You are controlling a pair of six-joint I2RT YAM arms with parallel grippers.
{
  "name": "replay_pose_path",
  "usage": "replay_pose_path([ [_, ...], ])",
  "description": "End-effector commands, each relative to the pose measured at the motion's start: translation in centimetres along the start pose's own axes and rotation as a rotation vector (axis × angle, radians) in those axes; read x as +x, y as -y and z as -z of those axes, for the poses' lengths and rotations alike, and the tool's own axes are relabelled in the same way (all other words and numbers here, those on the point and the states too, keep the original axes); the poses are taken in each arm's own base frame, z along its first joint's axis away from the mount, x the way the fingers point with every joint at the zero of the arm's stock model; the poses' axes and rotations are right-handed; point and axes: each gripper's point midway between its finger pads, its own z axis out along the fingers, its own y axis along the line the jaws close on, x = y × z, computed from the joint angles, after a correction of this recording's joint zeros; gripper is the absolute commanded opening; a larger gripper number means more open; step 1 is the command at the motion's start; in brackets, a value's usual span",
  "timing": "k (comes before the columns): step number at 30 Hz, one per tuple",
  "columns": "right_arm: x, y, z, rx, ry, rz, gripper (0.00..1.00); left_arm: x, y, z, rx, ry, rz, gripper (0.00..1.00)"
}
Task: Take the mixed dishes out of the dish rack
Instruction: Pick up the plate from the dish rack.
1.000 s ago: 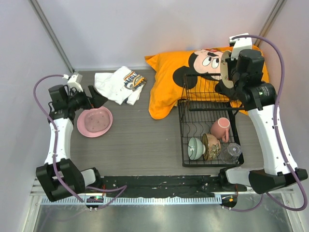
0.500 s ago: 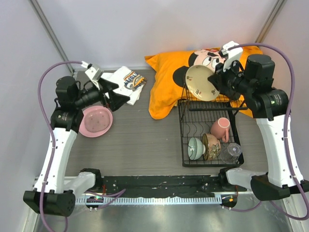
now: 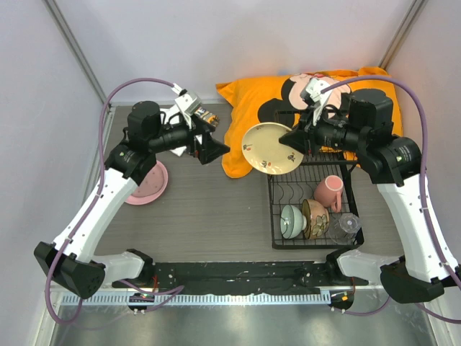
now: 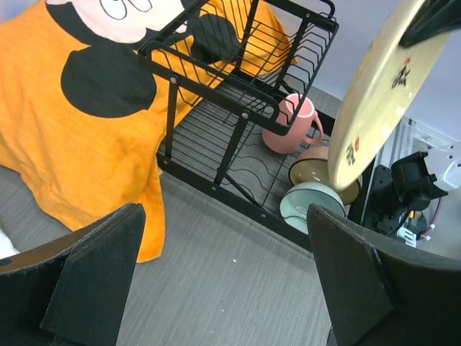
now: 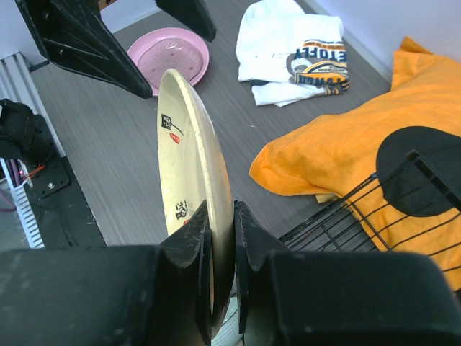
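My right gripper is shut on the rim of the tan speckled plate and holds it on edge in the air, left of the black wire dish rack. The plate also shows in the right wrist view and the left wrist view. My left gripper is open and empty, in the air facing the plate from the left. In the rack stand the pink mug, pale green bowl, brown patterned bowl and clear glass. The pink plate lies on the table at the left.
An orange cartoon pillow lies behind and under the rack's far end. A folded white T-shirt lies at the back, mostly hidden by the left arm in the top view. Grey walls close in on both sides.
My right gripper has carried the tan plate left and toward me, out past the rack's edge. My left arm has swung right from the pink plate toward the tan plate.
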Motion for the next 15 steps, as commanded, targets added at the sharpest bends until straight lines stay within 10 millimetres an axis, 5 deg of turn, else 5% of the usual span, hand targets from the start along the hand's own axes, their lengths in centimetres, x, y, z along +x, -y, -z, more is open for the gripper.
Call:
replay_pose_path([
  [1,-0.1,-0.5,-1.5,-0.056,0.011,0.001,0.01,-2.9,1.2,-1.0,0.011,0.054,-0.060,1.00],
  [13,1.3,-1.3,-4.4,-0.112,-0.051,0.016,0.01,-2.0,3.4,-3.3,0.114,0.015,-0.058,0.99],
  [15,1.0,-1.5,-4.4,-0.120,-0.045,0.022,0.01,-1.8,3.4,-3.6,0.118,0.009,-0.053,0.93],
])
